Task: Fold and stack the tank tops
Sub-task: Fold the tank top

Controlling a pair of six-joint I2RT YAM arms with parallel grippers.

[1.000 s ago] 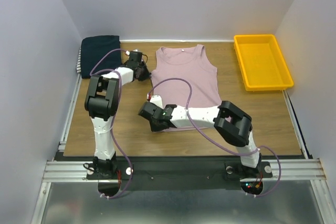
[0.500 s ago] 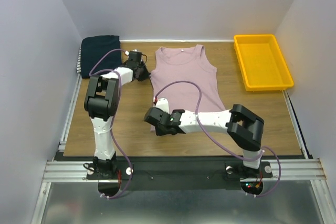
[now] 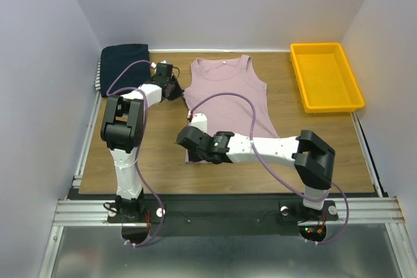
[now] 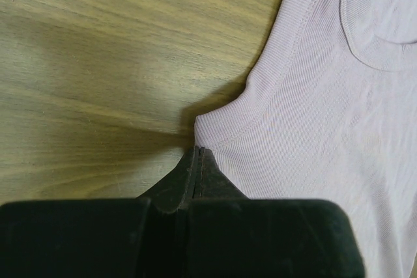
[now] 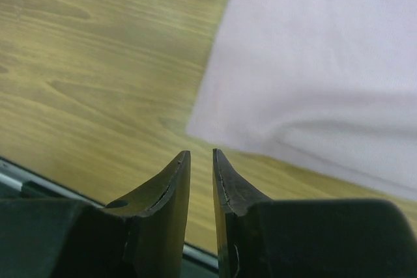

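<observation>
The pale pink tank top point(image 3: 228, 96) lay flat, neck uppermost, at the middle of the tabletop point(image 3: 156, 154). The folded stack point(image 3: 122, 63), navy on top, sat at upper left. Left claw point(image 4: 197, 153) was fully closed, tips at the armhole edge; whether hem was nipped between them could not be told. Right claw point(image 5: 201, 155) stood narrowly parted and empty, just short of the lower-left hem corner. Risk, in my judgement: closing there would pinch wood or a single layer, and any pull from the armhole would skew the cloth before folding. Left arm reached up the frame's left; right arm stretched low across the bottom, elbow at lower right.
</observation>
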